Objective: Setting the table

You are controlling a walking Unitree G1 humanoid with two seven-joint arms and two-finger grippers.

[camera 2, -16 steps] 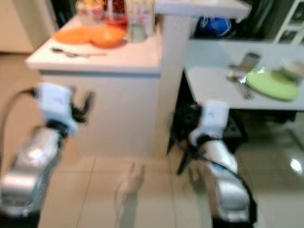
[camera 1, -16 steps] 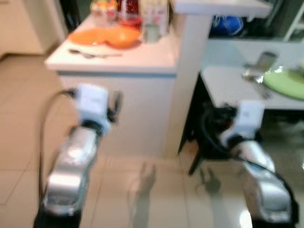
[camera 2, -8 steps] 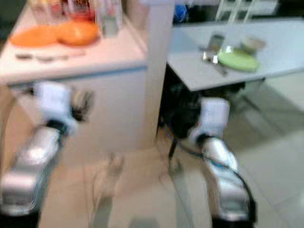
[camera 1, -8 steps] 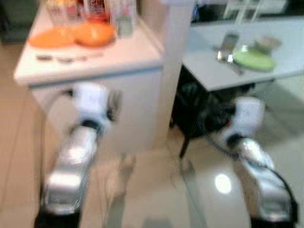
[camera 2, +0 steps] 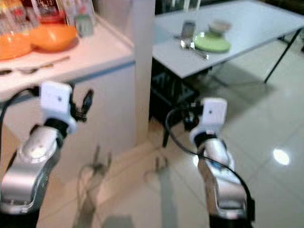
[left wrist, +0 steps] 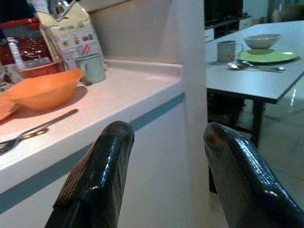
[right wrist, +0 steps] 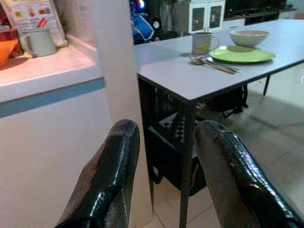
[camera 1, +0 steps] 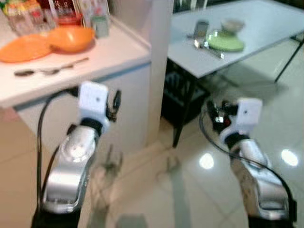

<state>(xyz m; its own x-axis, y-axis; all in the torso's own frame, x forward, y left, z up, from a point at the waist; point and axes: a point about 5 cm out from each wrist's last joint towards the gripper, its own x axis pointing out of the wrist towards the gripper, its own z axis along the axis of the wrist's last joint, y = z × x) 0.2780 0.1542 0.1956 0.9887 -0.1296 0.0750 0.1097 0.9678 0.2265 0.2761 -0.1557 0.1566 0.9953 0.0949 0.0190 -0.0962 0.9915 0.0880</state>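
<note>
One green plate (camera 1: 225, 42) is sitting laid on the far worktop (camera 1: 266, 23); both claws, left claw (left wrist: 164, 175) and right claw (right wrist: 164, 175), are hanging open and empty, with an orange bowl (camera 1: 71, 38) waiting.

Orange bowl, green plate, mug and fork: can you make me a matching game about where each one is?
Things:
1. orange bowl
2. green plate
3. grey mug
4. fork

Places:
A. on the grey table, with a bowl behind it
B. lying on the white counter, in front of the orange bowl
C. on the white counter, by the snack bag
D. standing on the grey table beside the plate

Pairs: 1-C, 2-A, 3-D, 4-B
</note>
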